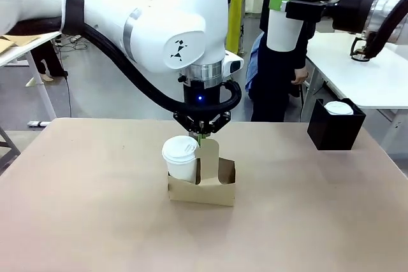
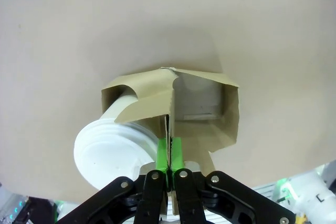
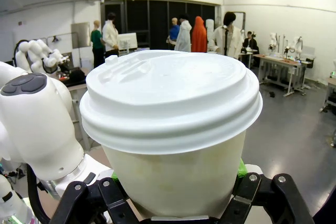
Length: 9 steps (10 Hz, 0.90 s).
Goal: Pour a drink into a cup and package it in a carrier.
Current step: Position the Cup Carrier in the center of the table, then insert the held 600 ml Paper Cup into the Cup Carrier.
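2 white lidded cups recorded. Found first cup [image 1: 180, 157] seated upright in left slot of brown cardboard carrier [image 1: 217, 190], near middle of tan surface [image 1: 83, 221]. Found left gripper [image 1: 203, 133] directly over carrier, pointing straight down, closed on upright handle tab [image 1: 208, 152] at carrier's centre. Confirmed in left wrist view: green pads [image 2: 163, 153] pressed flat against both faces of tab, tab seen edge-on between them, lid of first cup just beside one pad. Judged carrier to be resting on surface, base flat. Found right gripper [image 1: 287, 6] raised high at upper right, well apart from carrier and well above surface, clamped around wall of second cup [image 1: 284, 30]. Noted second cup upright, top cut by picture edge in front view; seen in right wrist view with domed white lid seated and black fingers [image 3: 262, 198] hugging both sides of body below rim. Logged black square box [image 1: 335, 133] at far right of surface, holding round white item [image 1: 338, 107]. Logged person [image 1: 280, 87] in dark clothing standing beyond far edge, partly behind second cup.
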Motion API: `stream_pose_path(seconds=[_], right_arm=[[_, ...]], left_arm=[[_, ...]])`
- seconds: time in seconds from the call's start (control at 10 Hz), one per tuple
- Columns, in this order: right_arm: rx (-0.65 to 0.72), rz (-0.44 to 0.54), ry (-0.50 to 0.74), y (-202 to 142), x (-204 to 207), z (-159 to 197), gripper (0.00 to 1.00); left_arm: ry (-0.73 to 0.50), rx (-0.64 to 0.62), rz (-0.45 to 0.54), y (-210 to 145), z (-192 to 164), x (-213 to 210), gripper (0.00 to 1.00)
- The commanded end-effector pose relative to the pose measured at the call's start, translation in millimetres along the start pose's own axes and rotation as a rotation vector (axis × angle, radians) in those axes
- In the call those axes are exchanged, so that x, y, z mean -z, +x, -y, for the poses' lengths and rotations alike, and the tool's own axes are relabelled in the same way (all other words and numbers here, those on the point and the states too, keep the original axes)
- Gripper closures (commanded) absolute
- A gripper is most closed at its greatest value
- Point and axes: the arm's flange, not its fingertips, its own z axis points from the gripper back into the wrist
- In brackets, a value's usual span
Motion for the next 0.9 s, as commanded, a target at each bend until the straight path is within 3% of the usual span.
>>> stream_pose_path(seconds=[0.0,0.3,0.4,0.5,0.6,0.7,0.8], right_arm=[[0.001,0.022,0.003,2,2,0,0.2],[0.001,0.022,0.003,2,2,0,0.2],[0.001,0.022,0.003,2,2,0,0.2],[0.001,0.022,0.003,2,2,0,0.2],[0.0,0.0,0.0,0,0,0,0.2],[0.049,-0.01,0.092,-2,1,25,0.2],[0.083,-0.011,0.14,-9,2,47,0.2]], left_arm=[[-0.01,-0.007,0.018,0,-2,-3,0.98],[-0.01,-0.007,0.018,0,-2,-3,0.98],[-0.009,0.0,0.01,2,1,-5,0.4],[-0.081,0.002,-0.012,1,-12,-8,0.41],[-0.126,0.015,0.007,-3,-21,-24,0.0],[-0.151,0.053,0.029,-8,-29,-43,0.37],[-0.192,0.098,0.028,-11,-44,-61,0.0]])
